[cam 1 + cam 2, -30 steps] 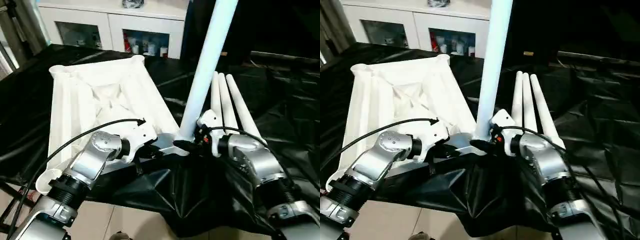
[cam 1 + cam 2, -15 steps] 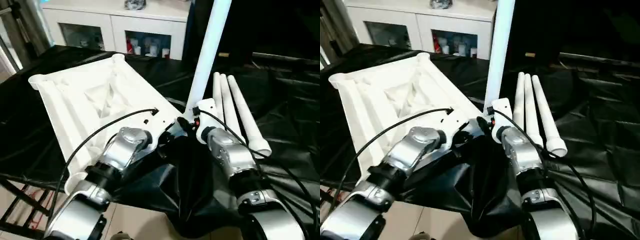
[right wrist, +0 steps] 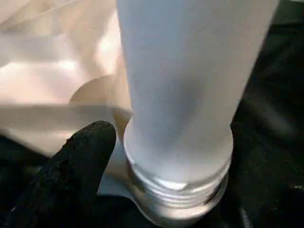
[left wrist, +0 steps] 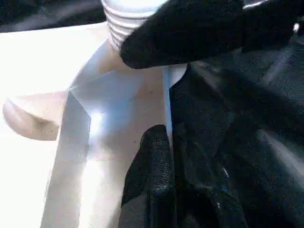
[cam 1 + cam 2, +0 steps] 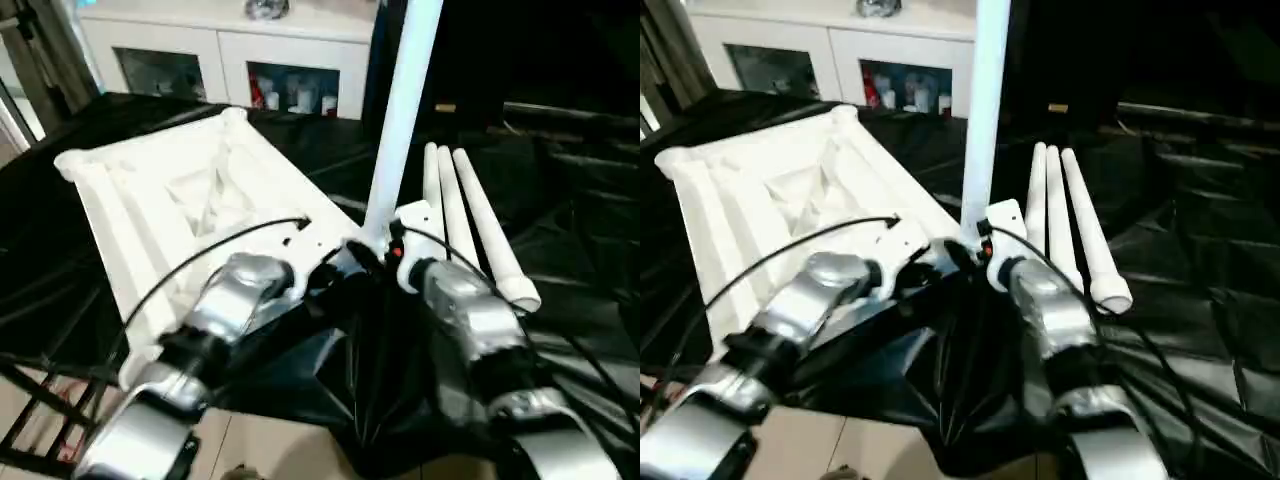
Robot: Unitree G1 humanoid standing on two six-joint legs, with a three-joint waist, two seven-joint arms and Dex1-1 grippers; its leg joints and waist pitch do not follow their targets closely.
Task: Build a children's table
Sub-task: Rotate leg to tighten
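White ribbed plastic tabletop upside down on black-draped work table; one white tapered tube leg upright in near corner socket, threads showing. Three spare legs at three o'clock of it. Left gripper pinched shut on tabletop edge. Right gripper spread beside the leg base, one finger apart from it. Probably light, stiff, slick: best gripped low, near the threads.

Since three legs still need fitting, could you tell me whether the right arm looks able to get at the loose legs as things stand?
Probably yes: the three loose legs lie bare on the black cloth just beyond the right pincer, nothing across them. It would first have to leave the upright leg.
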